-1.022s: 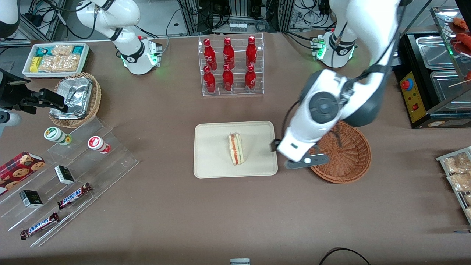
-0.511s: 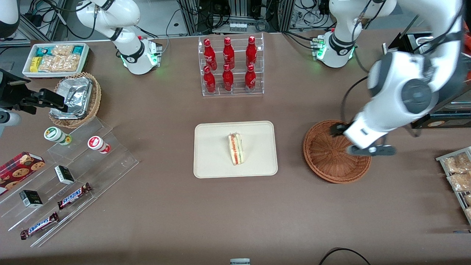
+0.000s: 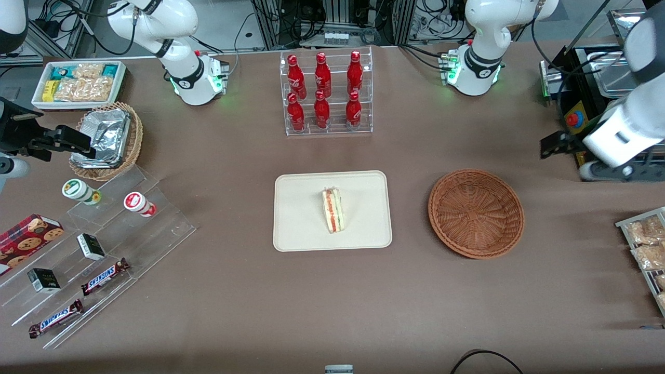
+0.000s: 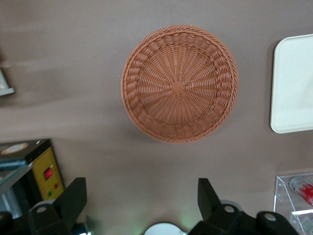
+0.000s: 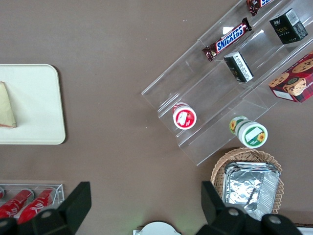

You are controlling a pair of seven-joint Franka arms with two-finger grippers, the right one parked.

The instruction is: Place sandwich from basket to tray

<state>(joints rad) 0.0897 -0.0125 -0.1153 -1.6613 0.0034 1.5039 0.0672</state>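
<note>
**Sandwich on the tray, my gripper up and away**

My gripper (image 4: 142, 205) hangs high above the table toward the working arm's end, well apart from the basket (image 3: 476, 213). Its two dark fingers (image 4: 73, 198) are spread wide with nothing between them. In my wrist view the basket (image 4: 179, 83) lies below me, its woven bottom bare.

The sandwich (image 3: 332, 210) rests on the tray (image 3: 332, 211), near its middle, its red-orange and green filling edge facing up to the front camera. The tray sits beside the basket on the brown table (image 3: 332, 296), a strip of tabletop between them. The rack of red bottles (image 3: 326, 92) stands farther from the front camera than the tray.
</note>
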